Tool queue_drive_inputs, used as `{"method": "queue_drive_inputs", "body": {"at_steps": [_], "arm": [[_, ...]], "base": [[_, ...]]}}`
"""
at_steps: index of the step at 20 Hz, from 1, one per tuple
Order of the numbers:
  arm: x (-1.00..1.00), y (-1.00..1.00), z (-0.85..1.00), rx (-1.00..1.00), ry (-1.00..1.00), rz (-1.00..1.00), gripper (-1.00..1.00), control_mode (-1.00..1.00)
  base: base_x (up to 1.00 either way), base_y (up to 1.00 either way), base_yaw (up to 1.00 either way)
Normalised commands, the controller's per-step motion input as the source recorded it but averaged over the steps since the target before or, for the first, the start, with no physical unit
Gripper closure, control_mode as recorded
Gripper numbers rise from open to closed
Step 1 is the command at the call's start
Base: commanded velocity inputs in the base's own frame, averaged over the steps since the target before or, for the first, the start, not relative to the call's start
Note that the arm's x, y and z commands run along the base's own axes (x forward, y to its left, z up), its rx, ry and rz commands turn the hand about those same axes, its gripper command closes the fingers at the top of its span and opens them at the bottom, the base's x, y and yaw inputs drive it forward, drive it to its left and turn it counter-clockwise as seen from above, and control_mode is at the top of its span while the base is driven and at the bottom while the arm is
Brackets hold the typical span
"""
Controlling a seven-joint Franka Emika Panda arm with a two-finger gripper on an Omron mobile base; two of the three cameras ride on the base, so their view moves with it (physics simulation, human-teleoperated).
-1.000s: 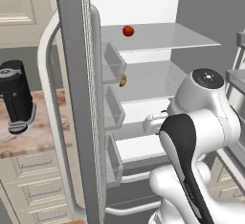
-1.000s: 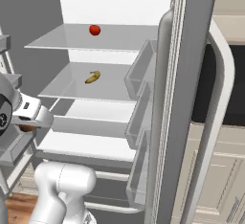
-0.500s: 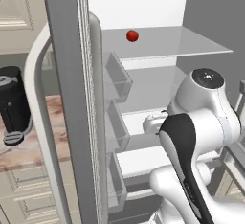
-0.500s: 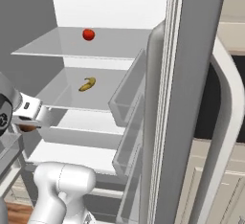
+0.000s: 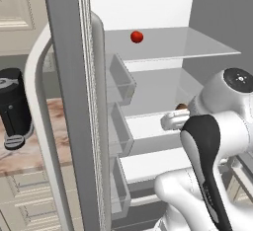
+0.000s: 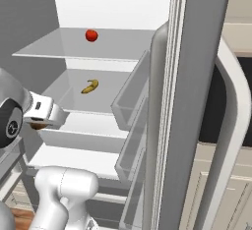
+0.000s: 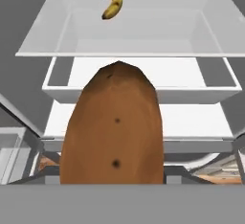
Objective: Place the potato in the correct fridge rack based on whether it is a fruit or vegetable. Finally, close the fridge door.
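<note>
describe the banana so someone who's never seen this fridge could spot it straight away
Look into the open fridge, then to its second clear shelf from the top. The banana lies there alone: small, yellow and curved, unlike the round red fruit one shelf up.

Everything is being rendered under even, diffuse light with no single source to be made out. The fridge (image 6: 98, 8) interior is being lit brightly, its back wall nearly white, while its side walls are being shaded a flat mid grey. Hardly any shadows are being cast; only soft darkening is being shown beneath the shelves. No glare is being produced on the translucent rack (image 5: 173, 45). Edges are being drawn crisp in both base views. In the hand view the potato (image 7: 112, 127) is being shown large and slightly soft, its skin matte.
</note>
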Motion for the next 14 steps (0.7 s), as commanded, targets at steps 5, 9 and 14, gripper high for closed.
{"method": "queue_drive_inputs", "body": {"at_steps": [5,9,14], "arm": [[0.0,-0.13,0.46,0.0,-0.28,0.0,1.0,-1.0],[0.0,-0.23,0.55,0.0,-0.37,0.0,1.0,-1.0],[0.0,-0.28,0.61,0.0,-0.38,0.0,1.0,-1.0]], "base": [[0.0,0.0,0.0],[0.0,0.0,0.0],[0.0,0.0,0.0]]}}
